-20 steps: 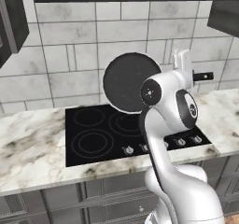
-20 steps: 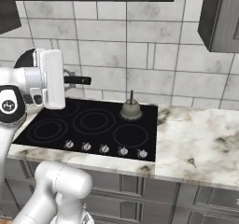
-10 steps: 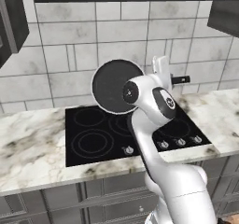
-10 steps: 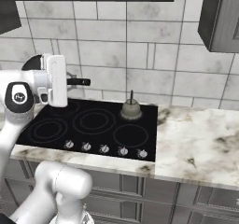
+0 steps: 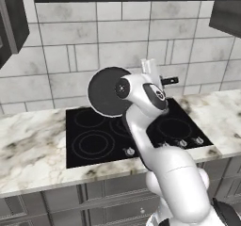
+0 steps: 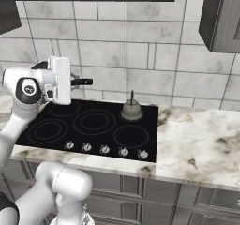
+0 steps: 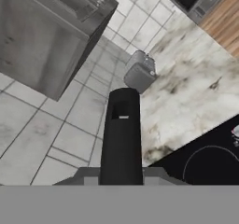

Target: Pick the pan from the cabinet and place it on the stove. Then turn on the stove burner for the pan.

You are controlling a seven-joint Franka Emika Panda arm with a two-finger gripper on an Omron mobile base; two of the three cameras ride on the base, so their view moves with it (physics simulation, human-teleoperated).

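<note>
End effector (image 6: 75, 82) clamped shut on the pan's handle (image 7: 121, 139), near its base. Pan (image 5: 107, 92) held on edge in mid-air, black inside showing, above the rear left of the stove (image 5: 94, 145). Small grey kettle (image 6: 131, 109) at back of cooktop; marble table (image 6: 201, 139) alongside.

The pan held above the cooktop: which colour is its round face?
Black; the round shallow frying pan shows it best in the left base view.

The white hand holds the pan's black handle (image 6: 82, 82) above the stove's (image 6: 89, 125) back left corner — the small grey kettle (image 6: 131, 110) sits at its back edge, well apart.
</note>
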